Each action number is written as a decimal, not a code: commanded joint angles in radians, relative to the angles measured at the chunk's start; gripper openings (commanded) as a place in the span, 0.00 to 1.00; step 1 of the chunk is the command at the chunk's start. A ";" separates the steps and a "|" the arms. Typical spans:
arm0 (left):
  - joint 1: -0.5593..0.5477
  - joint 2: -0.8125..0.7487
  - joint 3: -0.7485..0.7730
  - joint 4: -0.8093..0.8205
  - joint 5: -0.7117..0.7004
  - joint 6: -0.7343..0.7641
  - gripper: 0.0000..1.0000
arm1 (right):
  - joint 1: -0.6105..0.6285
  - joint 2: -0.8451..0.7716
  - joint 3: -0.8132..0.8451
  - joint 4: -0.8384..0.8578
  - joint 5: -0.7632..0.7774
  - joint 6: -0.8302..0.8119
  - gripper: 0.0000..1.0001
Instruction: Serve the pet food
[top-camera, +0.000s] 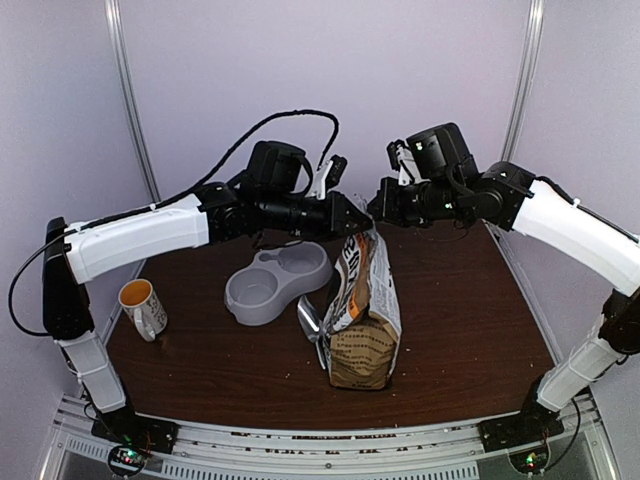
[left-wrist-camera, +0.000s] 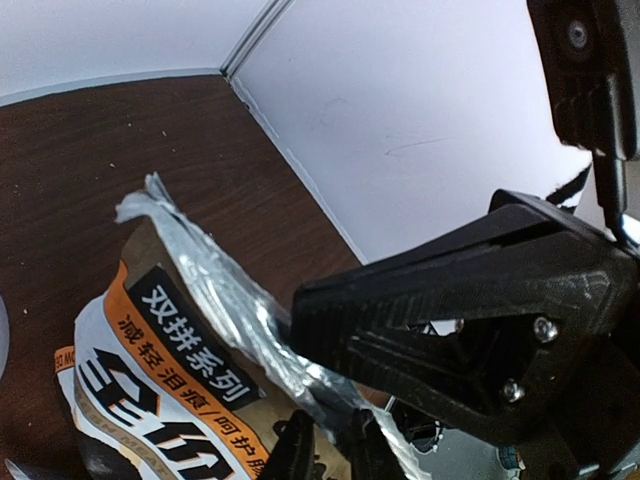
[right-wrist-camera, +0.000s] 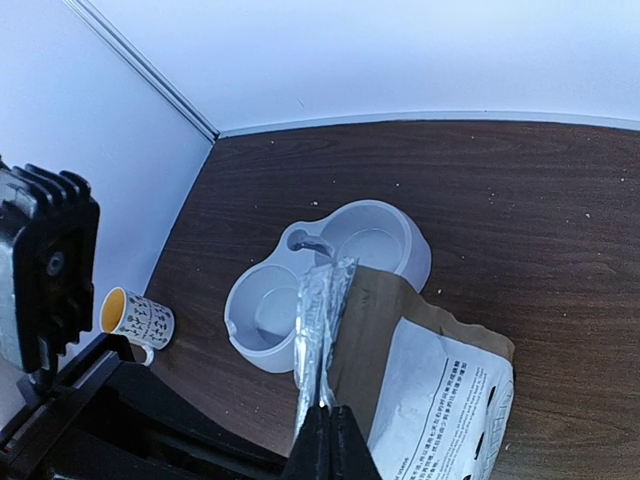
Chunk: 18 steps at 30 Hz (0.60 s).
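The dark brown wooden tabletop (top-camera: 470, 300) carries everything. Near its middle the tall kraft-brown paper bag (top-camera: 365, 320), with a white and orange printed label, stands upright. Its crimped silver foil top edge (right-wrist-camera: 318, 320) is pressed flat. The pet food does not show anywhere; the bag's mouth gives no view inside.

On the left arm's side of the bag sits the grey plastic double bowl (top-camera: 275, 282), both cups bare. Well apart from it, near the tabletop's left edge, stands the white patterned mug with a yellow inside (top-camera: 142, 305). The shiny metal scoop (top-camera: 310, 322) lies just beside the bag, between it and the bowl.

Both arms meet over the bag's top. The right pincer (right-wrist-camera: 325, 410) is clenched on the foil edge. The left pincer (left-wrist-camera: 330, 440) has its fingers narrowly apart at that same strip; I cannot tell whether it pinches.
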 joint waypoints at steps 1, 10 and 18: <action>-0.004 0.050 0.018 0.001 0.019 -0.018 0.15 | -0.004 -0.022 -0.001 -0.021 -0.018 -0.042 0.00; -0.004 0.034 -0.008 0.087 0.019 -0.035 0.00 | -0.004 -0.036 0.002 -0.062 0.003 -0.092 0.00; -0.004 0.027 -0.015 0.086 0.008 -0.036 0.00 | -0.002 -0.086 -0.006 -0.131 0.032 -0.180 0.10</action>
